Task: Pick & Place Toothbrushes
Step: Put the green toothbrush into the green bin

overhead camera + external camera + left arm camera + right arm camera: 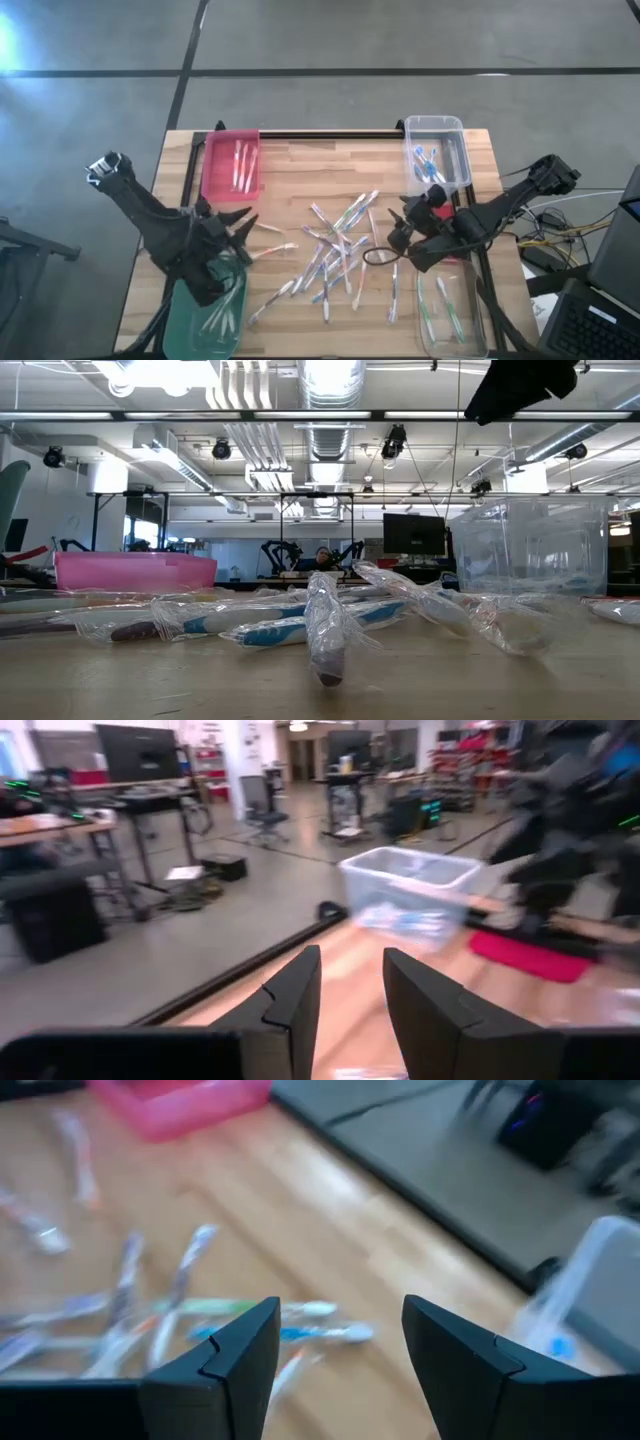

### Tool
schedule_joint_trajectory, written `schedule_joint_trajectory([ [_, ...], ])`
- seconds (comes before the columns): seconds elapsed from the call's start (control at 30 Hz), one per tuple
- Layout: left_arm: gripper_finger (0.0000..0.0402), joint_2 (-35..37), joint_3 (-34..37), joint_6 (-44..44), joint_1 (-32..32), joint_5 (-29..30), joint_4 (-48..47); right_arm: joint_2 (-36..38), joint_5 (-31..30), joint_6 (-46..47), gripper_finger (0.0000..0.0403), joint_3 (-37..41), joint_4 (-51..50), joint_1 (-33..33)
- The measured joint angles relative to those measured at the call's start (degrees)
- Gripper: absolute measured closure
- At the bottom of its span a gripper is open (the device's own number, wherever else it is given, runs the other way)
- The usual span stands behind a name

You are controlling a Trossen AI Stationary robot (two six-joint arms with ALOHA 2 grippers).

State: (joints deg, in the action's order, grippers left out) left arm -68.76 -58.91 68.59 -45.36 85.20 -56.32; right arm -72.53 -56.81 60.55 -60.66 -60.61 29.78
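**Between picks: both grippers empty, pile still on the table**

You're mid-sort. The toothbrushes (335,255) lie mostly in a loose pile at table centre, wrapped in clear film; a few already sit in the pink bin (232,165), the far clear bin (437,150), the green bin (205,315) and the near clear bin (450,310).

Your left gripper (240,228) hangs over the green bin's far end, at the pile's left fringe. Fingers (290,995) stand a narrow gap apart, nothing between them. Your right gripper (400,228) sits at the pile's right edge, between the two clear bins. Its fingers (240,1355) are well apart and empty, brushes on the wood beyond them.

Next move, as I judge it: drop one gripper onto a single outlying brush, not the tangle. Strays beside the left gripper and near the right one look easiest.

Room: the pile overlaps a lot, so a centre grab may lift two. Bins hem in both sides; the black rail (330,133) runs along the far edge. Open wood lies between the pink and far clear bins. Keep the arms from meeting over the centre.
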Motion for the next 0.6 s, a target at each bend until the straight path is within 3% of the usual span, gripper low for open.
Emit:
schedule_joint_trajectory([
  [0.27, 0.0320, 0.2, 2.2, -8.6, 7.1, -4.2, 2.5, 0.0, 16.4, -5.4, 0.0202, -8.8, -0.6, -0.6],
  [0.43, 0.0329, 0.3, 2.2, -29.6, 10.3, -11.4, 15.6, -0.1, 29.8, 0.0, 0.0208, -10.8, -2.3, -0.6],
  [0.6, 0.0330, 0.3, 4.2, -54.5, 13.9, -22.8, 37.3, -0.1, 42.1, 8.7, 0.0215, -10.8, -3.8, 0.9],
])
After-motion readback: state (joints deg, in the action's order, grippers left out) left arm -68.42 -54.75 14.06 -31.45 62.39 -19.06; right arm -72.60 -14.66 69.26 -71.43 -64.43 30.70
